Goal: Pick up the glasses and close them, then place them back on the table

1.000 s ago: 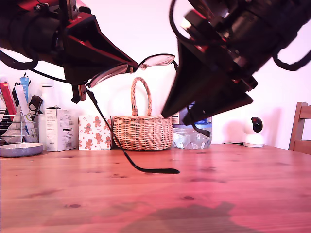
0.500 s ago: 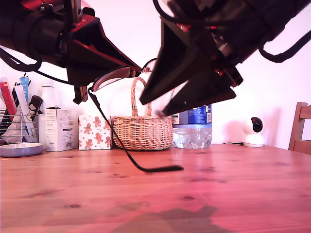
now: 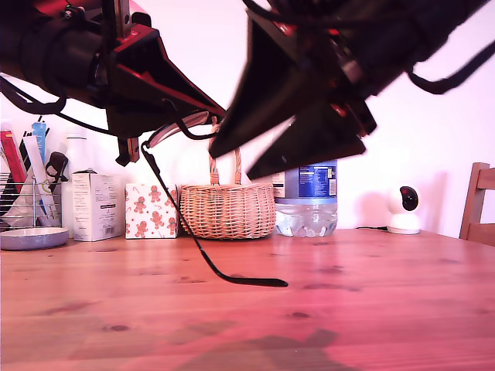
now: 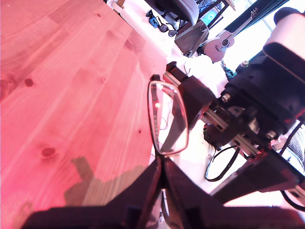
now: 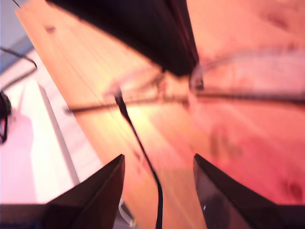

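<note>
The first gripper point(image 3: 216, 114) is pinching the glasses point(image 3: 174, 130) by the frame. In the first wrist view its dark fingers are meeting at the lower rim of one lens point(image 4: 167, 119), pressed together on the metal point(image 4: 159, 164). The glasses are hanging in the air, clear of the table point(image 3: 387, 309). One slim temple arm is dropping below the gripper, and its curved tip is lying low at the wood. Whether the tip is touching cannot be told.

The second gripper point(image 3: 232, 165) is facing the first, with its two fingers spread wide and gripping nothing. It is crowding in just beside the glasses and covering part of the frame in the exterior view. In its own blurred wrist view point(image 5: 158, 157), a thin black temple is running through the gap between the spread fingers point(image 5: 95, 195).

Behind and below both grippers, one wicker basket point(image 3: 227, 209) is standing on the table. One water bottle point(image 3: 305, 201) is sitting under the second gripper. One gingerbread-print box point(image 3: 151, 210) and one white carton point(image 3: 97, 205) are sitting under the first. Beyond the second gripper, one small white camera point(image 3: 402, 209) and one wooden chair point(image 3: 479, 201) are showing.
</note>
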`<state>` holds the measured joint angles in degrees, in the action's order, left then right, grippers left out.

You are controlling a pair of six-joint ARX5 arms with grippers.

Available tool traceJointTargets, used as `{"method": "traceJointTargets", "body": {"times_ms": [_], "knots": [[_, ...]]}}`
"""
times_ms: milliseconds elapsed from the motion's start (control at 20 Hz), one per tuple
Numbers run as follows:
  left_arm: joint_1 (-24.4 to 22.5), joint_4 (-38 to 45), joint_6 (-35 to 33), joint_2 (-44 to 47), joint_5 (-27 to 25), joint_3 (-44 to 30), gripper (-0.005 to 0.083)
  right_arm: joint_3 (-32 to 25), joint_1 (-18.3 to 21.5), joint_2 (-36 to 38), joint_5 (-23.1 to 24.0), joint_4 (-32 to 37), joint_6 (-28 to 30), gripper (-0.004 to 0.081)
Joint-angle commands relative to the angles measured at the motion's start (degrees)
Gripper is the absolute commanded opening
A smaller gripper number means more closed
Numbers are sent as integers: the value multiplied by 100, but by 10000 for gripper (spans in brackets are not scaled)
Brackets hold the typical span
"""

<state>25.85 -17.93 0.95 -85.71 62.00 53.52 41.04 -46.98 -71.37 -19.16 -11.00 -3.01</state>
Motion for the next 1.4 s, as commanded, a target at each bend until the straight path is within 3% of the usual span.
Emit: {"method": "traceJointTargets", "body": {"times_ms": [0, 300, 600, 1350], "knots": [[13, 44, -28, -90, 48, 26, -21, 13, -26, -48, -35, -122, 9, 405], [-26, 61, 413, -90, 77, 26, -21, 13, -393, -48, 328, -367, 610, 419], [-243, 160, 1021, -92, 127, 26, -21, 13, -890, -48, 1530, -511, 907, 424], [-551, 487, 1281, -1040, 1176, 26, -21, 13, -1121, -160, 1659, -254, 887, 424]]}}
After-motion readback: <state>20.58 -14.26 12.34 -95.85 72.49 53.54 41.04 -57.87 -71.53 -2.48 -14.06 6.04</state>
